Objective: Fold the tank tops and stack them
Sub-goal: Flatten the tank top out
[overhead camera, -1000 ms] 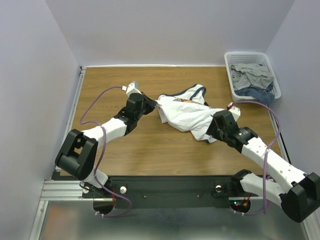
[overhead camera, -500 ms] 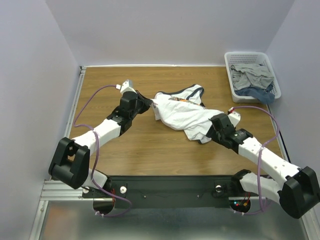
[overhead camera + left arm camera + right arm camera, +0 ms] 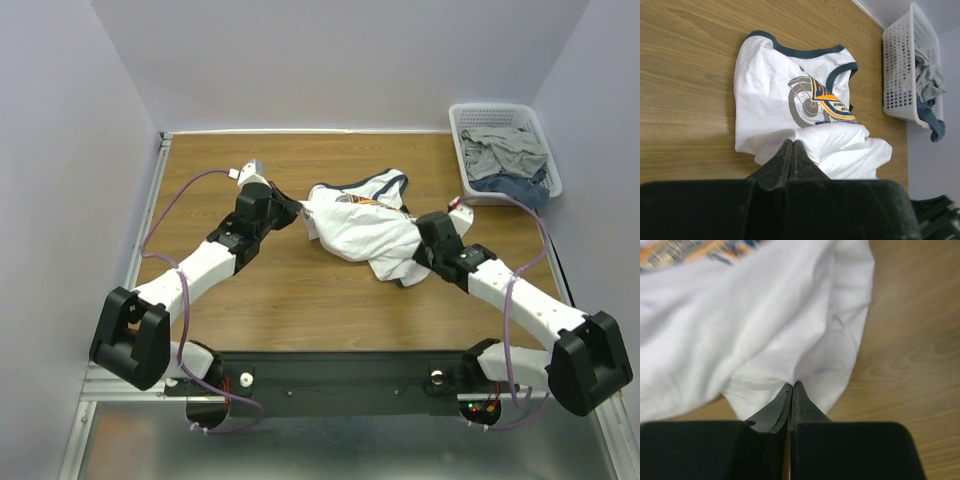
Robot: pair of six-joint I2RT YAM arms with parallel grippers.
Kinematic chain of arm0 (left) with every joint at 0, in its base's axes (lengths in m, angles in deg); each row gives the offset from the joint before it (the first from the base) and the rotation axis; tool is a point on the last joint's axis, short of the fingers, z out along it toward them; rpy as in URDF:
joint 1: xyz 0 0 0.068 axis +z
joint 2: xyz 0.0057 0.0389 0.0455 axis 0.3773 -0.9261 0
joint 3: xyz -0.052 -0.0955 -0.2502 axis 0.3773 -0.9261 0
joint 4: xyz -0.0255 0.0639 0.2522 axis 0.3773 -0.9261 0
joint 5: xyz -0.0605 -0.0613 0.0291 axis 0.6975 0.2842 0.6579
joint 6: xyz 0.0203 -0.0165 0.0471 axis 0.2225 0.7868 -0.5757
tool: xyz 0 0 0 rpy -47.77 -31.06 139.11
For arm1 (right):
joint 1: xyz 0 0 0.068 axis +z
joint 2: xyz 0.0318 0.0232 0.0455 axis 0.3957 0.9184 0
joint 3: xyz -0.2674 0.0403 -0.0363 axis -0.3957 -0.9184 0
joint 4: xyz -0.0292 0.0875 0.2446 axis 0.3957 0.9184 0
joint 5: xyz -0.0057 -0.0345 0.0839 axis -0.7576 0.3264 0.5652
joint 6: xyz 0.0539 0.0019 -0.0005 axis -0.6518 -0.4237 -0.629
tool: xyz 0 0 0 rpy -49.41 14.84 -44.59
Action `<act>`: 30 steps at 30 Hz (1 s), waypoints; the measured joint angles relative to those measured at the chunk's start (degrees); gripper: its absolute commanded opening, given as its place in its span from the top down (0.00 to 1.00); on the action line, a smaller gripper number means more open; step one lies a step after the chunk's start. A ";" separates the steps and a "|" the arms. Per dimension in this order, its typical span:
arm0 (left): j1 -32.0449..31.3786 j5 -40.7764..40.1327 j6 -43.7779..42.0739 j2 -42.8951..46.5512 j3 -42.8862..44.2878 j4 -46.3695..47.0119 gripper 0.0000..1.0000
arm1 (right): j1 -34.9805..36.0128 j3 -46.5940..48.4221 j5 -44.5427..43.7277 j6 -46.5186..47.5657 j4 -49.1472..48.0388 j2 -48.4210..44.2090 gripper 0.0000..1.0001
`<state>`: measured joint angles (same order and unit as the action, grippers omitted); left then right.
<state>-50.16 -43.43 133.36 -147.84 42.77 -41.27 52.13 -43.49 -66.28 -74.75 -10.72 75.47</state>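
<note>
The white tank top (image 3: 360, 225) lies rumpled about the middle of the worktop (image 3: 300, 300), print up. The left jaws are clenched on its left edge. The right jaws pinch a fold at its near right edge. A white basket (image 3: 490, 107) of clothes sits in the far right corner.

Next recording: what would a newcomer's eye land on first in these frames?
A crumpled white tank top with navy trim and an orange chest print lies in the middle of the table, both arms reaching in on it: the left gripper is shut on its left edge, the right gripper on its near right edge. At the far right corner a white basket holds grey and blue clothes.
</note>
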 measured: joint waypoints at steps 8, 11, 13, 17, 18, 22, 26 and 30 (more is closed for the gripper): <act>1.79 -0.33 -1.77 3.39 9.49 -6.73 1.00 | -6.78 29.81 -3.72 10.25 1.88 -0.17 1.00; 3.45 -0.76 -2.36 3.80 15.96 -8.04 1.00 | -10.49 43.08 -3.43 14.10 1.70 4.28 1.00; 4.87 -1.20 -2.73 3.80 20.52 -8.76 1.00 | -11.72 49.99 -3.41 15.82 2.12 7.50 1.00; 6.95 -1.66 -3.67 3.43 30.10 -10.91 1.00 | -12.31 64.74 -2.14 19.69 2.58 15.19 1.00; 7.52 -1.81 -4.11 3.34 33.07 -11.30 1.00 | -12.35 69.72 -1.62 20.96 2.40 17.75 1.00; 8.26 -2.12 -4.79 3.67 39.89 -11.69 1.00 | -12.55 79.23 0.09 23.74 2.91 21.79 1.00; 8.52 -2.25 -5.20 5.95 41.16 -12.59 1.00 | -12.74 83.97 0.81 25.62 2.95 21.90 1.00; 8.50 -2.08 -5.14 9.44 41.13 -14.47 1.00 | -12.76 84.76 1.44 26.53 3.06 19.15 1.00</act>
<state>-41.65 -45.51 128.23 -138.40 83.91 -55.74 39.36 41.27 -64.83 -48.22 -7.66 94.62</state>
